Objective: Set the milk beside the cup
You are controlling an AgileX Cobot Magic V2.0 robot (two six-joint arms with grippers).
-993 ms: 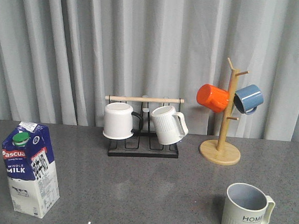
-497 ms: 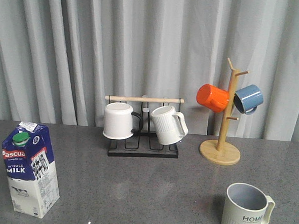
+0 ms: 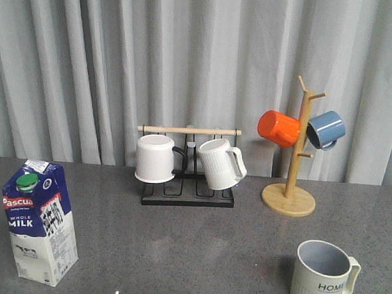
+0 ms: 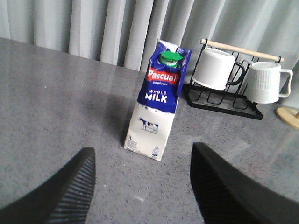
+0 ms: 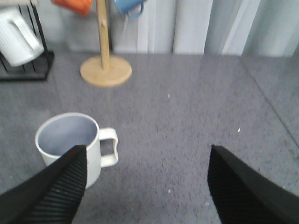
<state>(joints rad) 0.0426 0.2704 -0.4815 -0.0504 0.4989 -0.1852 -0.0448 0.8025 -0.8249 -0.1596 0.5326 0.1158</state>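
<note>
On bench near-left, milk (image 3: pixel 39 221) unmoved since a second ago; cup (image 3: pixel 323 277) near-right, well apart. Left hand (image 4: pixel 140 186) partly open, empty; right hand (image 5: pixel 145 186) wide. Task unstarted.

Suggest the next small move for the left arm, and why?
Probably ease the left gripper forward and down toward the milk carton. Its fingers are partly open, and the carton stands upright and untouched ahead of them, far across the table from the cup. Nothing is gripped yet.
</note>
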